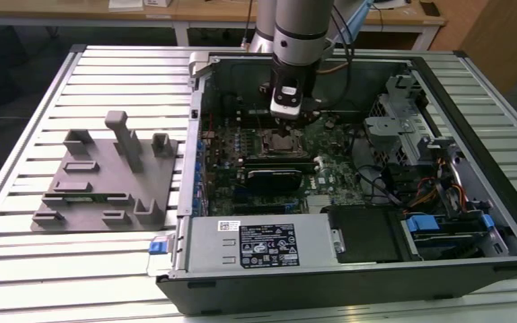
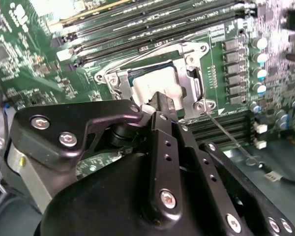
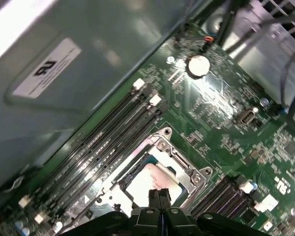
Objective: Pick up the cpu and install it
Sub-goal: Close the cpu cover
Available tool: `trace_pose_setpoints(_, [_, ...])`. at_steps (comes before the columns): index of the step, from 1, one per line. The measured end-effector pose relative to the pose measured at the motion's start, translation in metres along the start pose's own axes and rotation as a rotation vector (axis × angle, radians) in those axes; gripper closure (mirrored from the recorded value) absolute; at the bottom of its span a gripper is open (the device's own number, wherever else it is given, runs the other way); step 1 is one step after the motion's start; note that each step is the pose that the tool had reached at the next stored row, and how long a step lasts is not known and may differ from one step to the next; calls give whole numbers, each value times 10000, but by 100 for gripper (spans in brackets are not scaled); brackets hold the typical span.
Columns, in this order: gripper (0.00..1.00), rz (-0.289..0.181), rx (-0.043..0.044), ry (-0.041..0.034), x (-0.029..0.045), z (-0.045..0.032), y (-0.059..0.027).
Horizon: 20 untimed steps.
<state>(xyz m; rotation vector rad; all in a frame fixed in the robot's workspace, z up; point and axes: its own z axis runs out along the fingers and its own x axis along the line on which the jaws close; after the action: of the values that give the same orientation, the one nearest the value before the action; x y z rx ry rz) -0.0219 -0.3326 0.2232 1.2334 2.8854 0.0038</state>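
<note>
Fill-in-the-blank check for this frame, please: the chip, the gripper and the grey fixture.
1. The small square silvery-topped cpu sits in the green motherboard's ____.
2. The black gripper, fingers shut, is poised over the ____.
3. The grey moulded fixture lies on the slatted metal table at the exterior view's ____.
Missing words: socket; cpu; left.

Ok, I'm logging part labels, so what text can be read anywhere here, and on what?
Nothing can be quoted.
Power supply label: print too small to read.
White sticker on the case wall: marks not legible.
Motherboard markings: too small to read.
cpu top: no readable print.
</note>
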Motion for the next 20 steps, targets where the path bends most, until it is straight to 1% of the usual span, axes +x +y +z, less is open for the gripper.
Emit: trace_pose_setpoints(20, [89, -3441, 1, 5, 0, 2, 0])
